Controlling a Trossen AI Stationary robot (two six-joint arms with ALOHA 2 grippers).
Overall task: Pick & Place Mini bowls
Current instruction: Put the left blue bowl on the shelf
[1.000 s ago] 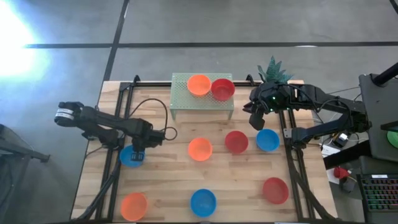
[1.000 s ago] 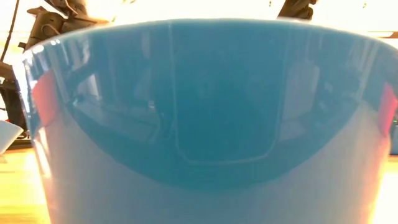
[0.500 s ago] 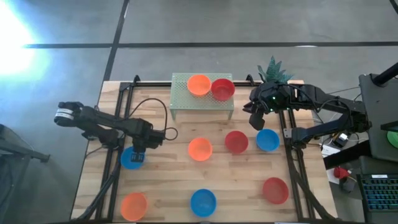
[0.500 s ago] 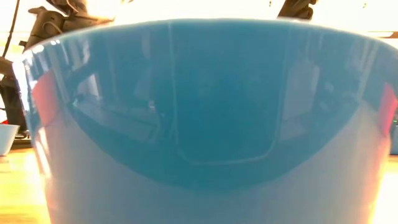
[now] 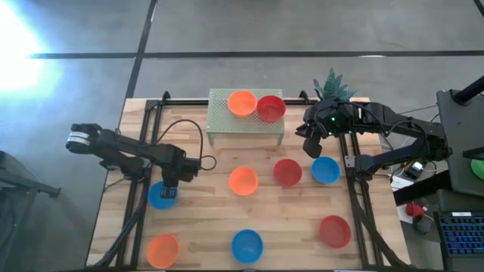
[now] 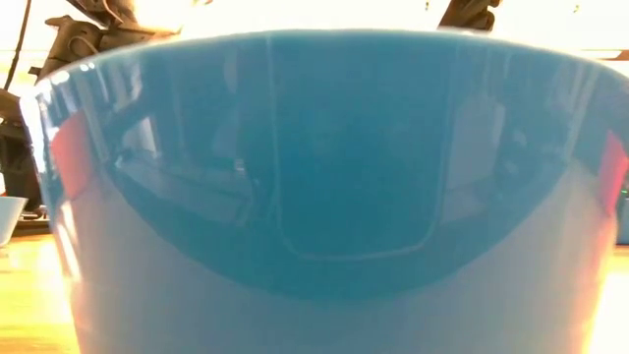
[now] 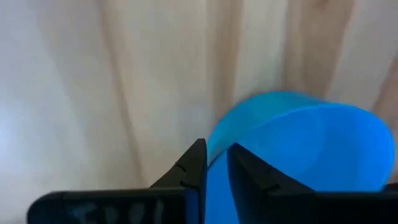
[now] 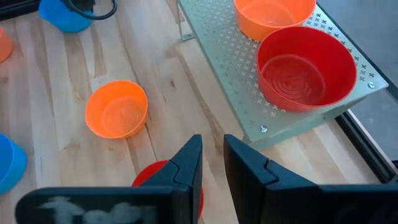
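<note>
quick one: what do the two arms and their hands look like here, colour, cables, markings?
Both arms are dark and jointed. The left arm has a white band near its outer end and a black cable looping off its wrist. The right hand sits below a small green light. Each hand ends in two dark angular fingers.

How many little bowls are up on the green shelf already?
Two: an orange bowl and a red bowl sit on the green shelf. The left gripper pinches a blue bowl by its rim. Six more wait on the table; the right gripper hovers empty.

No text, label or number is legible anywhere.
</note>
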